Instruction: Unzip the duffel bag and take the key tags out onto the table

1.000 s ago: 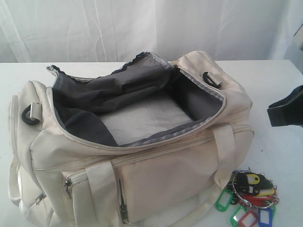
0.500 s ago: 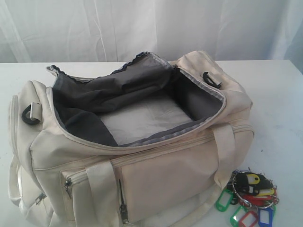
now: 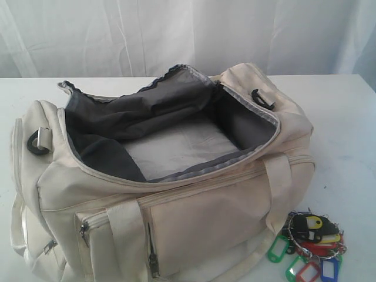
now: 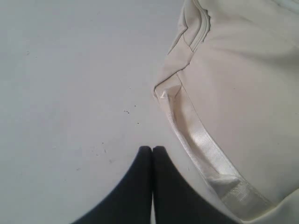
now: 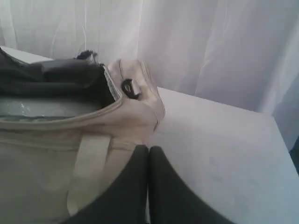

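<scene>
The cream duffel bag (image 3: 176, 194) lies on the white table (image 3: 346, 117) with its top zipper open, showing grey lining and a pale bottom panel. The key tags (image 3: 310, 244), a bunch in yellow, red, green, blue and black on metal rings, lie on the table by the bag's front right corner. Neither arm shows in the exterior view. My left gripper (image 4: 152, 148) is shut and empty over the table beside the bag's (image 4: 243, 84) end and a webbing handle (image 4: 201, 144). My right gripper (image 5: 148, 148) is shut and empty, near the bag's (image 5: 70, 154) end with a black strap ring (image 5: 127, 87).
A white curtain (image 3: 176, 35) hangs behind the table. The table's far edge (image 5: 219, 103) runs close to the curtain. Small dark specks (image 4: 126, 112) mark the tabletop by the left gripper.
One second ago the right gripper showed at the exterior view's right edge; it has withdrawn out of that view. The bag and key tags have not moved.
</scene>
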You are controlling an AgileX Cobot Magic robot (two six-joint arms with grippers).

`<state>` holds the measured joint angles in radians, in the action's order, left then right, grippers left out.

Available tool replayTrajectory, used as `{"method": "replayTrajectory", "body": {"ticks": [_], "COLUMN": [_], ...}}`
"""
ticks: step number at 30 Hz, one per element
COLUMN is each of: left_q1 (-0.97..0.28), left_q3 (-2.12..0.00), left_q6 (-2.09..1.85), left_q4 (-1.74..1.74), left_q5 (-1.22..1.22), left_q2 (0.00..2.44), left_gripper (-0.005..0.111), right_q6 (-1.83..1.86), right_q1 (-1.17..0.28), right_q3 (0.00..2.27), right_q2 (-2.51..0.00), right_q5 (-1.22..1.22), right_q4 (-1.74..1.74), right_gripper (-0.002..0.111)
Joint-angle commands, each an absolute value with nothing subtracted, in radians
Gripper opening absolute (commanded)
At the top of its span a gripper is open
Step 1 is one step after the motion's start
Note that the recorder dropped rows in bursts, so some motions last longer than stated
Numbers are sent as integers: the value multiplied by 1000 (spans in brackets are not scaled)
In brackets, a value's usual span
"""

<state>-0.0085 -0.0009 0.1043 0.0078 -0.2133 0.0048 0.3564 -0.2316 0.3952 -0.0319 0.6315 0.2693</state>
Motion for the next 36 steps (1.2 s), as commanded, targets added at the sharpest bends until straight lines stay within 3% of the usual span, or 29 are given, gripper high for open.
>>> {"method": "replayTrajectory", "body": {"ticks": [1,4,10,13,20,36], "left_q1": [-12,-12,-12,-12,-12,-12], "left_q3": [0,0,0,0,0,0], "left_q6": [105,105,105,105,105,105], "left_q4": [8,8,8,8,8,8], "left_q5": [-209,-207,-207,-204,-204,-203], "left_q2": [0,0,0,0,0,0], "left_gripper": [0,0,0,0,0,0], "right_q6": [345,337,337,337,337,335], "right_q1": [-226,-226,-226,-216,-119,-119], "right_q3": [244,160,0,0,0,0], "right_q2": [0,0,0,0,0,0], "right_q5": [498,461,121,248,246,302], "right_q4": [253,234,94,0,0,9], "right_gripper": [0,0,0,0,0,0]}}
